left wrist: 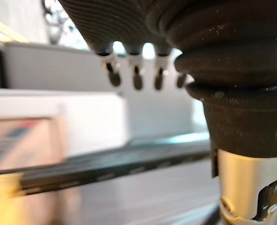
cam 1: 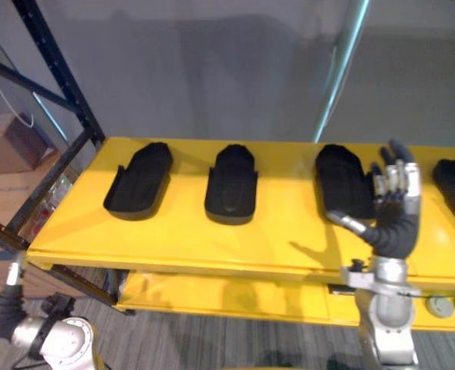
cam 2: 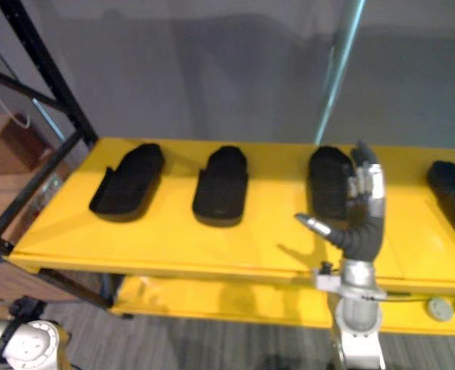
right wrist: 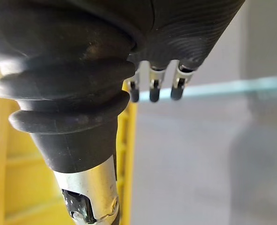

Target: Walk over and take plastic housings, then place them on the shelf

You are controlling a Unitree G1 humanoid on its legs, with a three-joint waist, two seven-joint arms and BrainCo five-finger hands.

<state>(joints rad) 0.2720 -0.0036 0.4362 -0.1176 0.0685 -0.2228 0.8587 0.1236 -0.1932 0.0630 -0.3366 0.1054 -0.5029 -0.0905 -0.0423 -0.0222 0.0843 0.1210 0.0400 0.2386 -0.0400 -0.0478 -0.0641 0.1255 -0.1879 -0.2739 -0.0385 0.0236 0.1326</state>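
Four housings (cam 1: 231, 185) lie flat in a spaced row on the yellow shelf (cam 1: 289, 239), so the right hand (cam 1: 396, 212), raised by the third one with straight fingers, holds nothing, and the left hand (left wrist: 129, 28) too is relaxed and empty.

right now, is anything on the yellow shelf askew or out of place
Nothing stands out: the plastic housings lie flat in a spaced row on the yellow shelf. The open right hand is raised by the third housing, holding nothing.
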